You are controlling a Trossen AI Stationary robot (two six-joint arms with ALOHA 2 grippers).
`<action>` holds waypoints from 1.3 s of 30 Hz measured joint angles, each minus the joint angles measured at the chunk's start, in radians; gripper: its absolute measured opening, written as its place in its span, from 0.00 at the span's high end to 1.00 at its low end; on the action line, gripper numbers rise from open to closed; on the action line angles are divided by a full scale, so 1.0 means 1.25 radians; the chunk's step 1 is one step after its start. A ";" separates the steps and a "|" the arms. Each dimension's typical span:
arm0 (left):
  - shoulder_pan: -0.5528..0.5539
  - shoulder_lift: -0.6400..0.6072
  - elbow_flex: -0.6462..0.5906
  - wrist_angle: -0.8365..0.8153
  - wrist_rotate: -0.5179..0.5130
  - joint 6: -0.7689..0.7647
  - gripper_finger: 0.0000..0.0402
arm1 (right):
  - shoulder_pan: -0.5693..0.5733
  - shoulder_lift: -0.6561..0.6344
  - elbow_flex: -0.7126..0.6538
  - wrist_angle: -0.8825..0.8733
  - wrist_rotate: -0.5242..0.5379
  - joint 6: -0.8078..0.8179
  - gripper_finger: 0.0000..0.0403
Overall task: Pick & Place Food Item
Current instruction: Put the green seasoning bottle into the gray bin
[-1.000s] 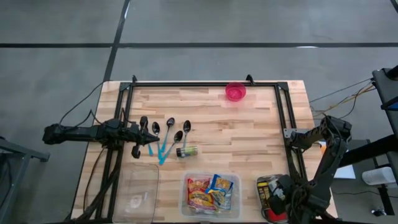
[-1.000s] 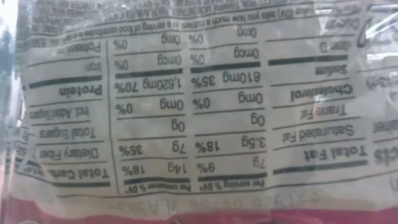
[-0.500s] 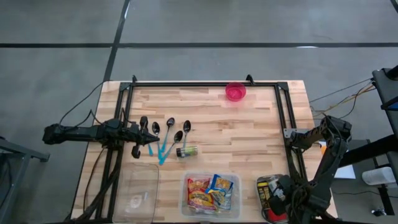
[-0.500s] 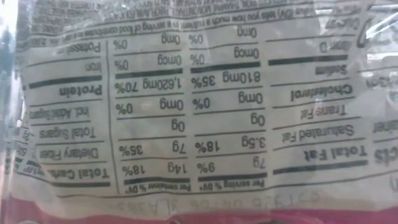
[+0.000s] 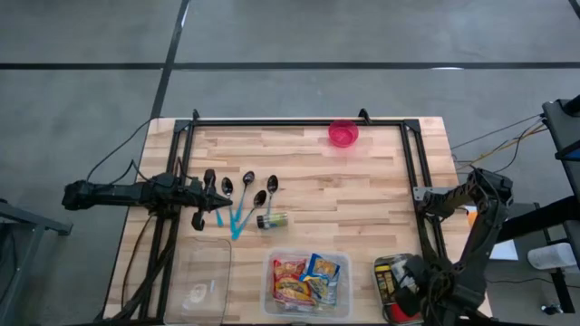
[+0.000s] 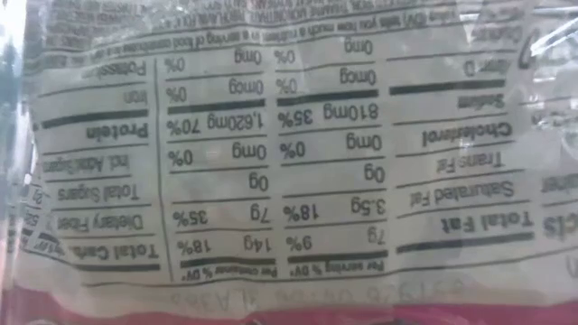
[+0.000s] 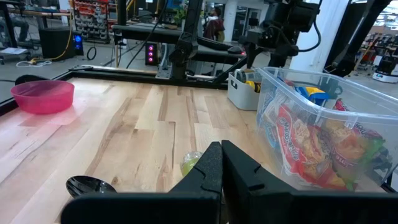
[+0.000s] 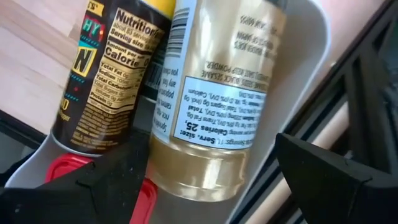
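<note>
Right hand (image 5: 405, 292) is hanging spread wide, grasping nothing, over the bin (image 5: 391, 270) at the counter's (image 5: 362, 195) front right corner, hiding most of the bottles (image 8: 211, 93). A snack packet's label (image 6: 271, 153) is blocking the low camera entirely. Left hand (image 5: 220, 198) is sitting clenched by the spoons (image 5: 249, 186), left edge.

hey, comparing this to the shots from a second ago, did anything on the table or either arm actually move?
Nothing visibly changed. The right hand hangs open over the bottles in the white bin, the left hand rests shut beside the spoons, and the snack container and pink bowl lie where they were.
</note>
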 joint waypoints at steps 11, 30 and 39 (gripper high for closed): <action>0.000 0.000 0.000 0.000 0.000 0.000 1.00 | 0.000 0.000 0.040 -0.093 0.006 -0.042 0.14; 0.000 0.000 0.000 0.000 0.000 0.000 1.00 | -0.083 -0.127 0.055 -0.258 0.228 -0.325 0.14; 0.000 0.000 0.000 0.000 0.000 0.000 1.00 | -0.209 -0.239 0.021 -0.256 0.363 -0.514 0.14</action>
